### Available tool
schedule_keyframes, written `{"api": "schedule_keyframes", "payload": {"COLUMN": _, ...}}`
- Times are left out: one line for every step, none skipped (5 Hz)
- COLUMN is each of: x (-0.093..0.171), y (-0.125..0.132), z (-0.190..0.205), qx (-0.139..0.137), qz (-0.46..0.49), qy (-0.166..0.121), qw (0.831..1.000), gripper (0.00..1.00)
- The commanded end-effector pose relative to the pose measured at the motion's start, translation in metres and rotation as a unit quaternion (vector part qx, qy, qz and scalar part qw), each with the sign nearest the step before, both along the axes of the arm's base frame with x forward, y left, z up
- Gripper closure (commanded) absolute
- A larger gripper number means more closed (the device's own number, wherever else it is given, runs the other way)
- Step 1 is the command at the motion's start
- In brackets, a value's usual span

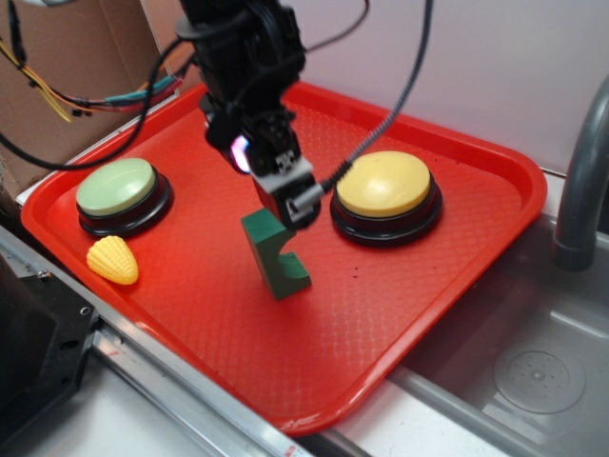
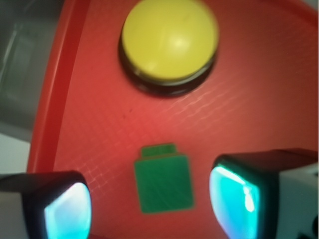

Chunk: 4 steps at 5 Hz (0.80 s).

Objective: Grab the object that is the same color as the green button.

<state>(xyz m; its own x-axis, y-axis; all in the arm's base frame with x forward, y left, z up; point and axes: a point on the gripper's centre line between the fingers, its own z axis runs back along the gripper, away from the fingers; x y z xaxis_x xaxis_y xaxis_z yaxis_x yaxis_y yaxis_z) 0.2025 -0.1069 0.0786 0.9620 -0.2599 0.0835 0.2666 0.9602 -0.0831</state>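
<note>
The object, a small dark green block (image 1: 276, 257) with a semicircular notch, stands on end near the middle of the red tray (image 1: 400, 324). My gripper (image 1: 285, 198) hangs directly over its top end. In the wrist view the block (image 2: 163, 181) lies between the two glowing pads (image 2: 234, 196), which stand wide apart and clear of its sides; the gripper (image 2: 149, 205) is open. The pale green button (image 1: 116, 187) sits at the tray's left side, away from the gripper.
A yellow dome button (image 1: 384, 185) sits just right of the gripper, ahead of the block in the wrist view (image 2: 169, 40). A yellow toy corn (image 1: 112, 259) lies by the green button. A sink (image 1: 538, 376) and grey faucet (image 1: 580, 190) are on the right.
</note>
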Motion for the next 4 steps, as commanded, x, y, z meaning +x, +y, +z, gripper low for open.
{"api": "schedule_keyframes", "payload": {"x": 0.003, "y": -0.003, "z": -0.027, "qx": 0.037, "qz": 0.000, "qy": 0.004, "qw": 0.999, "gripper": 0.00}}
{"api": "schedule_keyframes", "payload": {"x": 0.000, "y": -0.003, "z": -0.040, "qx": 0.060, "qz": -0.003, "qy": 0.000, "qw": 0.998, "gripper": 0.00}}
{"api": "schedule_keyframes", "payload": {"x": 0.000, "y": -0.001, "z": -0.045, "qx": 0.058, "qz": 0.001, "qy": 0.000, "qw": 0.998, "gripper": 0.42}}
{"api": "schedule_keyframes", "payload": {"x": 0.003, "y": 0.002, "z": -0.040, "qx": 0.058, "qz": -0.012, "qy": 0.004, "qw": 0.998, "gripper": 1.00}}
